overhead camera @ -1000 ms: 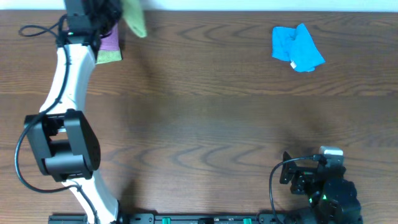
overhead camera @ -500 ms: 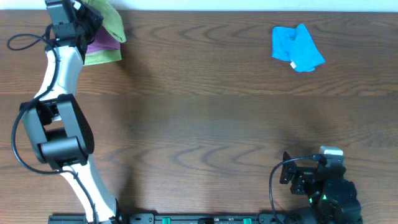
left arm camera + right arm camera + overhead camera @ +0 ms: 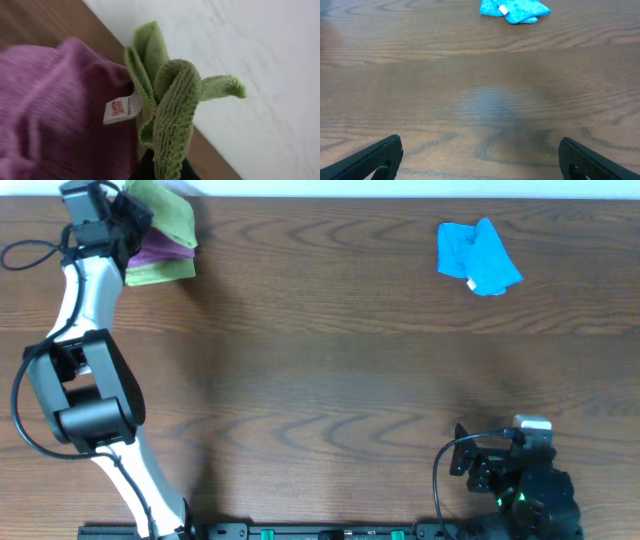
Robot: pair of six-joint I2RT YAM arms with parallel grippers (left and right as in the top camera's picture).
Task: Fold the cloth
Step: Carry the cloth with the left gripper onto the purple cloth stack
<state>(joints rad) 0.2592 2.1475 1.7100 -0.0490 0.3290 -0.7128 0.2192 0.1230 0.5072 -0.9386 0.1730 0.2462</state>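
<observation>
Green cloth (image 3: 170, 215): at the far left corner of the table (image 3: 330, 380), bunched up in the left fingers (image 3: 142, 170), clamped on a gathered fold by the look of the left wrist view. Hanging over a purple cloth (image 3: 160, 248) with a white label (image 3: 120, 108), in turn lying on a second green cloth (image 3: 160, 272). Touching the purple one or just above it: can't tell. Ribbed terry-type weave, so soft, light, zero stiffness. Will sag, roll and curl wherever unsupported; already visible in the loose flap curling off to the right in the wrist view. Not fragile, not slippery. Grippy pile, likely to drag on the wood and catch on the purple pile. Best taken at a corner or along a hemmed edge, single layer if possible, not mid-bundle as now; no control of layers from a mid-bundle pinch. For a clean fold, probably needs spreading flat on bare table first, then two corners of one edge pinched and carried over to the opposite edge. Right fingers (image 3: 380, 155) wide apart, parked raised at the near right, holding nothing. Crumpled blue cloth (image 3: 478, 257) at the far right, well apart from both arms.
</observation>
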